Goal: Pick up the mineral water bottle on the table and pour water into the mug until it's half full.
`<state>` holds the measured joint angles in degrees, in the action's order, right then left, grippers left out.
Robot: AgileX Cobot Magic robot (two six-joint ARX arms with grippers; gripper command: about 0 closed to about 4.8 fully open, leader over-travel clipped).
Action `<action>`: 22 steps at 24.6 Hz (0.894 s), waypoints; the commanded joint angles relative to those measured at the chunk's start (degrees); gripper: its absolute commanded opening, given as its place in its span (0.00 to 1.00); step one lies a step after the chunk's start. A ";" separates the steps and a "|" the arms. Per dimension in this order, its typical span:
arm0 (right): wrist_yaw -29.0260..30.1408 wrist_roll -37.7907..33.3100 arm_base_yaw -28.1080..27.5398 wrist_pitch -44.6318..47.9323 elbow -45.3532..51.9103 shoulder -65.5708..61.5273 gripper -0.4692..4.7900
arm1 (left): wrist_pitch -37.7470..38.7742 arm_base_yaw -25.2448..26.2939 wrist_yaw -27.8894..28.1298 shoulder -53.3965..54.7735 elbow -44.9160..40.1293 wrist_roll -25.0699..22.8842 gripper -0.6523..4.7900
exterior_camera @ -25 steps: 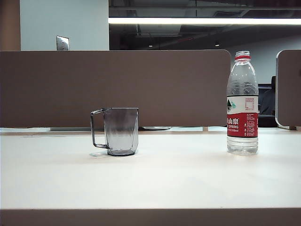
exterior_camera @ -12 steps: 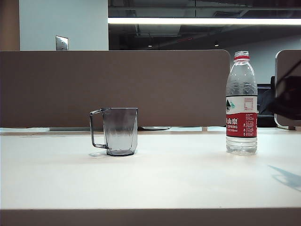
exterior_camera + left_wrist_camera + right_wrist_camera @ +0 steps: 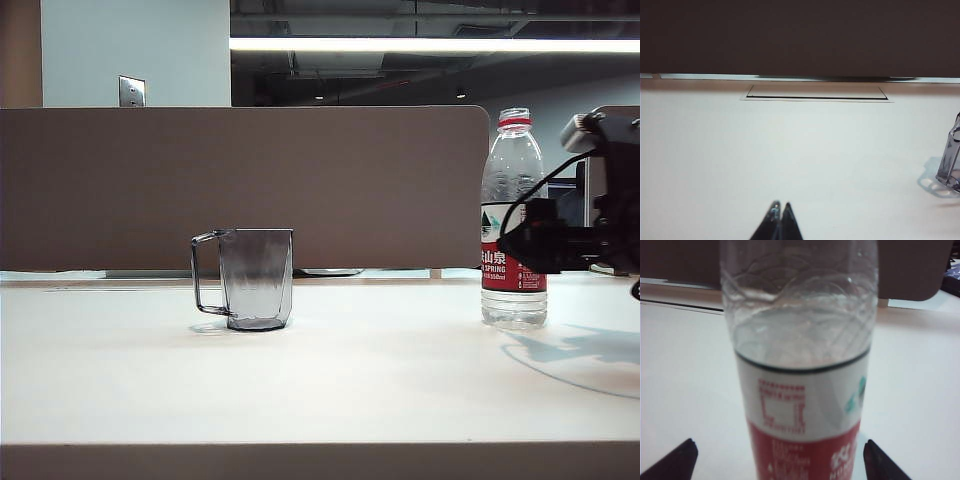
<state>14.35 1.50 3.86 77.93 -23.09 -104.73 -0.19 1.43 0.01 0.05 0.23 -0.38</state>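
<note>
The right tool (image 3: 777,457) stands spread on either side of the mineral water bottle (image 3: 514,220), at the desk's (image 3: 330,380) three o'clock. Advance until the label sits centred, then squeeze gently. The left tool (image 3: 778,212) rests pressed together near the mug (image 3: 257,278).

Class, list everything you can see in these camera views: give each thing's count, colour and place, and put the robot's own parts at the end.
mineral water bottle: one, clear with red neck ring and red-and-white label, upright on the right of the table.
mug: one, smoky-grey transparent, left of centre, handle facing left.
table: one, white top, brown front edge.
partitions: two, brown, behind the table.
left gripper: one, black, shut, low over bare tabletop left of the mug.
right gripper: one, black, open, fingertips on either side of the bottle, level with its label.
</note>
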 commanded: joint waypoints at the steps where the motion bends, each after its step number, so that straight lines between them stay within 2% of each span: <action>1: -0.79 -0.20 0.07 2.27 -3.08 -2.23 1.00 | -0.59 0.04 -0.22 0.00 0.17 -0.02 0.11; 10: 1.07 -0.24 0.07 1.60 -11.72 -8.15 1.00 | -0.59 0.04 -0.22 0.00 0.17 -0.02 0.11; 22: 0.85 -1.51 0.09 1.62 -13.57 -9.51 1.00 | -0.59 0.04 -0.22 0.00 0.17 -0.02 0.11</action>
<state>15.22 0.25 3.86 77.78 -36.49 -114.45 -0.16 1.43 0.01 0.05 0.23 -0.38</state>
